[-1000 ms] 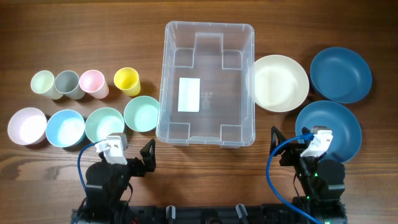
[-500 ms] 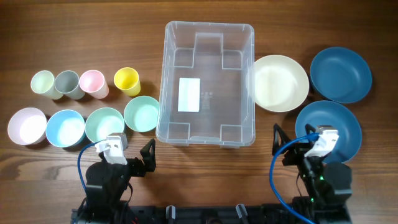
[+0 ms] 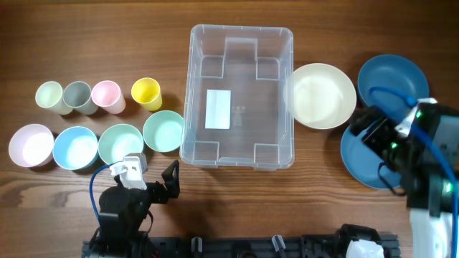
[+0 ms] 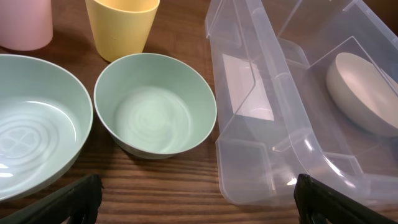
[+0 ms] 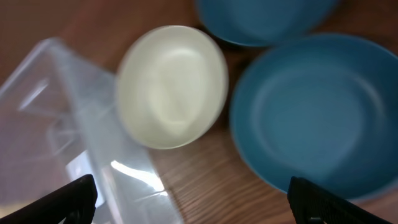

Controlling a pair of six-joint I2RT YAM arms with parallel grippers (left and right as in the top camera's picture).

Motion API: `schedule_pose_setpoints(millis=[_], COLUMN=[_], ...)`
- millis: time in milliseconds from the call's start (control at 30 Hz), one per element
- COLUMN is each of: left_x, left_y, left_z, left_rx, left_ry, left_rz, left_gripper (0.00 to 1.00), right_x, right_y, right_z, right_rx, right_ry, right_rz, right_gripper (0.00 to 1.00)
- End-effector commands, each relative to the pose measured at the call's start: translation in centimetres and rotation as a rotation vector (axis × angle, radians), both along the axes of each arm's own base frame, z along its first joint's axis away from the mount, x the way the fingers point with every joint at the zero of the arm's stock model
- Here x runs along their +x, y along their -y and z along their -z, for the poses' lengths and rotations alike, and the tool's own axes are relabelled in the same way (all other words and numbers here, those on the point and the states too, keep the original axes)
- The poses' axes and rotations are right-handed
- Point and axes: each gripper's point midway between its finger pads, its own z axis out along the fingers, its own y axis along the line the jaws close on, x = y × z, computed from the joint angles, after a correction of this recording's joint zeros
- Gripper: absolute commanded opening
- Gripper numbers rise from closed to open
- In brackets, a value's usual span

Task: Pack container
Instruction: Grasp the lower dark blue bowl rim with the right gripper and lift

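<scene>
The container [image 3: 241,97] is a large clear bin with a white label, standing empty at the table's middle. It also shows in the left wrist view [image 4: 298,99] and in the right wrist view [image 5: 56,106]. My left gripper [image 3: 148,178] is open and empty near the front edge, in front of the green bowls; its jaws [image 4: 199,205] are spread wide. My right gripper [image 3: 367,132] is open and empty, raised above the near blue bowl [image 3: 380,154], right of the container. Its jaws [image 5: 193,202] hang over the blue bowl [image 5: 317,118].
A cream bowl [image 3: 321,95] touches the container's right side, with a second blue bowl [image 3: 393,82] behind. On the left stand several small cups, among them a yellow cup [image 3: 146,92], and a row of bowls ending with a green bowl [image 3: 163,131].
My right arm has lifted from the front edge and swung back and right, over the near blue bowl. My left arm has not moved.
</scene>
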Motion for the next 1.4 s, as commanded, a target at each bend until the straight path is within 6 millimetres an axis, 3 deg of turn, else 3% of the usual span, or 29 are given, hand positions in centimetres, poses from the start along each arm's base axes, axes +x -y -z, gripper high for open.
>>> schedule_pose_setpoints(millis=[0, 167, 300, 433, 600, 733, 767, 833, 933, 967, 1000, 1100, 1233, 1300, 1367], left_x=[-0.1, -0.1, -0.1, -0.1, -0.1, -0.1, -0.1, -0.1, -0.1, -0.1, -0.1, -0.1, -0.1, -0.1, -0.1], left_y=[0.4, 0.4, 0.4, 0.4, 0.4, 0.4, 0.4, 0.4, 0.4, 0.4, 0.4, 0.4, 0.4, 0.4, 0.4], left_z=[0.0, 0.0, 0.0, 0.0, 0.0, 0.0, 0.0, 0.0, 0.0, 0.0, 0.0, 0.0, 0.0, 0.0, 0.0], left_rx=[0.009, 0.008, 0.008, 0.008, 0.008, 0.008, 0.008, 0.009, 0.008, 0.008, 0.008, 0.008, 0.008, 0.008, 0.008], left_ry=[0.011, 0.010, 0.010, 0.010, 0.010, 0.010, 0.010, 0.011, 0.010, 0.010, 0.010, 0.010, 0.010, 0.010, 0.010], left_rz=[0.029, 0.029, 0.029, 0.029, 0.029, 0.029, 0.029, 0.029, 0.029, 0.029, 0.029, 0.029, 0.029, 0.029, 0.029], left_gripper=[1.00, 1.00, 1.00, 1.00, 1.00, 1.00, 1.00, 1.00, 1.00, 1.00, 1.00, 1.00, 1.00, 1.00, 1.00], right_x=[-0.1, -2.5, -4.5, -6.0, -8.2, -9.0, -9.1, -9.1, -9.5, -9.6, -9.6, -9.8, -9.2, -8.2, -6.3], right_y=[4.5, 11.1, 13.2, 13.5, 11.9, 11.0, 11.0, 10.9, 10.7, 10.6, 10.6, 10.4, 10.9, 10.5, 8.8], right_z=[2.5, 7.8, 11.1, 14.0, 18.9, 21.1, 21.3, 21.3, 21.2, 21.1, 20.9, 19.5, 14.2, 9.9, 5.1], right_rx=[0.010, 0.092, 0.168, 0.195, 0.218, 0.221, 0.220, 0.222, 0.223, 0.219, 0.209, 0.193, 0.125, 0.107, 0.142], right_ry=[-0.118, -0.334, -0.422, -0.455, -0.509, -0.517, -0.516, -0.518, -0.535, -0.538, -0.536, -0.517, -0.397, -0.261, -0.071], right_rz=[0.134, 0.330, 0.442, 0.489, 0.542, 0.540, 0.540, 0.540, 0.538, 0.524, 0.507, 0.494, 0.505, 0.486, 0.411], right_gripper=[1.00, 1.00, 1.00, 0.99, 0.88, 0.66, 0.50, 0.30, 0.23, 0.18, 0.07, 0.04, 0.04, 0.04, 0.04])
